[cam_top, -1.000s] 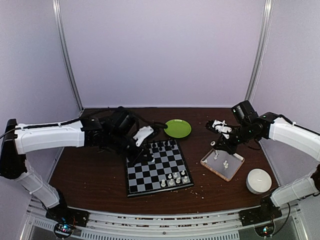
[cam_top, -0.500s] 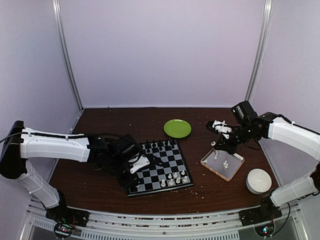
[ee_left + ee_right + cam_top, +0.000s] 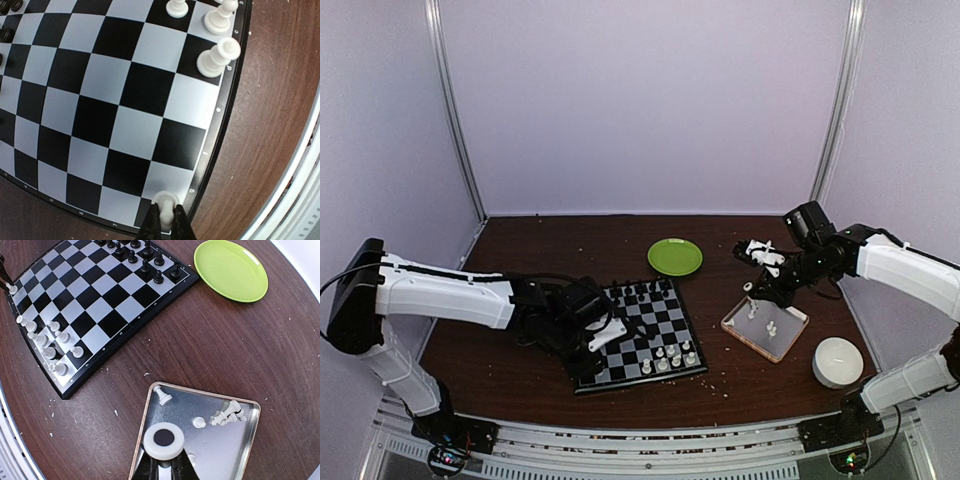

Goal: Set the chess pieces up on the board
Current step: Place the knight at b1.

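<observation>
The bench is dark wood, closed in on three sides by pale panels, with a metal rail along its front. Its far strip and left side lie bare, so the most open room is there. The board lies near the middle, turned slightly, with its near edge close to the bench's front edge. To its right, across a strip of bare wood, the grey tray sits cornerwise. A green plate lies just beyond the board's far-right corner. A white bowl stands near the tray, toward the front right.

The left tool is pressed in on a white piece at the board's near-left corner, just beside the black rim. I cannot tell whether its base rests on the square. The right tool hangs above the tray, pinching a second white piece whose round, dark-centred base faces the wrist camera.

More white chess pieces stand in two short rows at the board's near-right end, and black chessmen line its far edge. A few white ones lie in the tray.
</observation>
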### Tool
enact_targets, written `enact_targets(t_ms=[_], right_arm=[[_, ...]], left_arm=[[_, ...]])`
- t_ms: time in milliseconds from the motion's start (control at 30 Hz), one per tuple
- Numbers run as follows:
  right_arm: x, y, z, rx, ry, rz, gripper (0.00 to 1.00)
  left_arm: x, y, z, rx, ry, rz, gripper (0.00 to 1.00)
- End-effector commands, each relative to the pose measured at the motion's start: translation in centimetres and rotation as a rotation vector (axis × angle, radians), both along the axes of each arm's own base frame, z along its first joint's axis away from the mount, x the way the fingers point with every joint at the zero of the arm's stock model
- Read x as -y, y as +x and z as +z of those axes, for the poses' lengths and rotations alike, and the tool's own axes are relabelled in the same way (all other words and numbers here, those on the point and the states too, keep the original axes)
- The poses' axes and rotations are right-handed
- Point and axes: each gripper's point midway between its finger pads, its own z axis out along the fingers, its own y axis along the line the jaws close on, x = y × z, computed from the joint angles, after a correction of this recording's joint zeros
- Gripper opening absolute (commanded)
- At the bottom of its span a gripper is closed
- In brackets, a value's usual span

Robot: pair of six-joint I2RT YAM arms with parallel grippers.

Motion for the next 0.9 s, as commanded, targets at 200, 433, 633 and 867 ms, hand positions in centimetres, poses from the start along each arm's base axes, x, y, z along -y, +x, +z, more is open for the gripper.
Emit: enact_targets(t_ms=[200, 433, 633, 867], right_arm=[[0.4, 0.0, -0.8, -0.019, -0.018, -0.005, 0.04], [0.5, 0.0, -0.9, -0.022, -0.016, -0.005, 0.04], [0.4, 0.0, -1.1, -0.031, -0.017, -0.003, 0.04], [0.4, 0.0, -1.1, -0.035, -0.017, -0.002, 0.04]], left_arm=[[1.5, 0.8, -1.1, 0.024, -0.005, -0.025, 0.0], [0.9, 0.6, -1.7, 0.018, 0.023, -0.03, 0.02], [0.3, 0.3, -1.5, 0.022, 0.026, -0.025, 0.15], [0.4, 0.1, -1.4, 0.021, 0.004, -0.024, 0.14]])
